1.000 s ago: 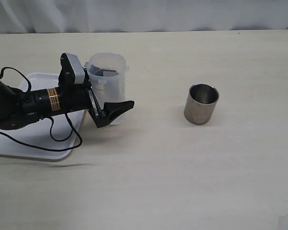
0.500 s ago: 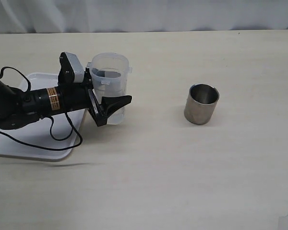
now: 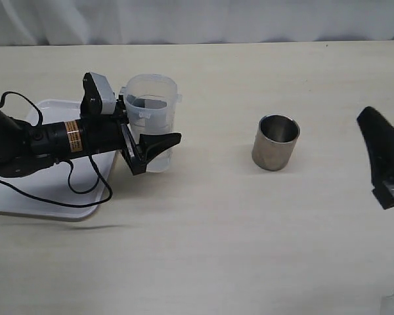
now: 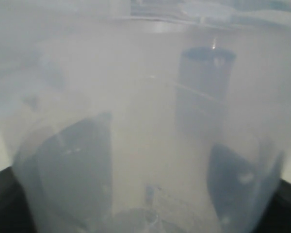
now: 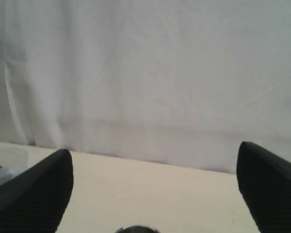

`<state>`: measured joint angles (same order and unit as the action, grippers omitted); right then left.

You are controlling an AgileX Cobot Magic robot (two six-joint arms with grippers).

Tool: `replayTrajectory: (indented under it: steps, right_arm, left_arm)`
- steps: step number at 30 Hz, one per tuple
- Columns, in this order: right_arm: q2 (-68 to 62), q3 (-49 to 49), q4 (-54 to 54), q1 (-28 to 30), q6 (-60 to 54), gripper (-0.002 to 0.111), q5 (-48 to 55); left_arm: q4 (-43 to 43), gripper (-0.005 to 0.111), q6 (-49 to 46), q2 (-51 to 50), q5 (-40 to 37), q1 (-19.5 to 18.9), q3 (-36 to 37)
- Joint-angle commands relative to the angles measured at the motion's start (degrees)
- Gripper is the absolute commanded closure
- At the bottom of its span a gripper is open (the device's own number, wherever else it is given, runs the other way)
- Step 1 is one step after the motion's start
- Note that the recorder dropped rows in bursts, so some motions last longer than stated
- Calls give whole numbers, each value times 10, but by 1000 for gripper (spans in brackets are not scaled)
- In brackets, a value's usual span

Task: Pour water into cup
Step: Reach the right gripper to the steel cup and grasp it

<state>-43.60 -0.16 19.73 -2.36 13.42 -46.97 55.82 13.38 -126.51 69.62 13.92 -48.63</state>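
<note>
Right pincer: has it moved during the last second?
Yes. The right pincer has entered from the right edge, toward the steel cup, which stayed put.

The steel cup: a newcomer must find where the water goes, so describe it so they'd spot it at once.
In the exterior view, on the pale beige table, look right of centre, away from the white plastic tray at the left edge. The short cylindrical stainless-steel cup stands upright alone. Unlike the taller translucent plastic beaker beside the tray, it is opaque grey metal.
</note>
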Motion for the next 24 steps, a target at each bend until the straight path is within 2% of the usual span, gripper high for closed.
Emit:
replayTrajectory:
  steps: [1,3,7,10,15,24]
  right_arm:
    - [-139,-15,9,2,-32,23,-41]
    - [-203,-41,19,2,-32,23,-41]
    - [-400,-117,108,2,-34,23,-66]
    - [-511,-162,105,2,-70,23,-86]
    - [-603,-195,116,2,-73,23,-132]
    - [-680,-238,116,2,-88,23,-162]
  left_arm:
    - [9,107,4,-1,3,1,-2]
    - [9,107,4,-1,3,1,-2]
    - [9,107,4,-1,3,1,-2]
    - [9,107,4,-1,3,1,-2]
    - [10,107,4,-1,3,1,-2]
    - [10,107,4,-1,3,1,-2]
